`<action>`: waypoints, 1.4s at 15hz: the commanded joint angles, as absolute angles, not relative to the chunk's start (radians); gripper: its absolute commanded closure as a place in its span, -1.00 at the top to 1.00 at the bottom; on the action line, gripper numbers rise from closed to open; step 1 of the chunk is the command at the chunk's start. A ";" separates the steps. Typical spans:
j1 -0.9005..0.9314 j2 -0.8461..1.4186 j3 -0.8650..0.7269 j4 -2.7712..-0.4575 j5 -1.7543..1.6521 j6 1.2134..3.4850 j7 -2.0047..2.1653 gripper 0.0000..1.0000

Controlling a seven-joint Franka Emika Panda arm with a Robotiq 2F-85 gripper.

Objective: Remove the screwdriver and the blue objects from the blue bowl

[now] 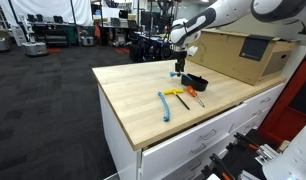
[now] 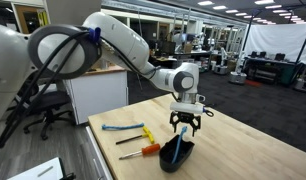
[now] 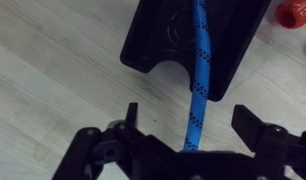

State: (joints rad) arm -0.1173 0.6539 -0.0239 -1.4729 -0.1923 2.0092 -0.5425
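Presently, by item.

Item 1. Black two-fingered pincer (image 3: 188, 120) on the white arm: jaws wide, holding nothing. It hangs just above the bowl, as an exterior view (image 2: 185, 124) also shows.

Item 2. Small, low, oblong, near-black bowl (image 3: 151, 42), on the pale wooden tabletop (image 1: 128, 100), near the large cardboard box (image 1: 238, 52).

Item 3. Slim, light-blue, slightly curved piece (image 3: 197, 60), the one task item left in the bowl. One end sits inside. The rest rises over the rim and runs up between the pincer's fingers, touching neither so far as the wrist view shows. Its long axis runs top to bottom in that view, crosswise to the line on which the jaws shut.

Item 4. Small screwdriver with orange-red handle and thin metal shaft (image 2: 145, 151): out of the bowl, lying on the tabletop just beside it.

Item 5. Second slim light-blue curved piece (image 2: 121, 127): out, flat on the tabletop, well apart from the bowl.

Item 6. Yellow-handled tool with dark shaft (image 2: 136, 135): between items 4 and 5, not part of the task.

Assessment: two of three removals look done. The coming move turns on item 3 lying centred in the gap. Shutting the jaws where they stand should catch it across its width, and a lift would then clear the rim. Risk: the thin piece may pivot, or drag the light bowl.
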 commanded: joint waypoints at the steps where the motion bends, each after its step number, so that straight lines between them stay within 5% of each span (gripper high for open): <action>1: -0.134 0.714 -0.007 -1.383 -0.177 1.952 -0.554 0.34; 10: -0.131 0.726 -0.006 -1.325 -0.140 1.865 -0.482 -0.95; 21: 0.009 0.581 -0.095 -1.352 -0.260 1.787 0.030 -0.95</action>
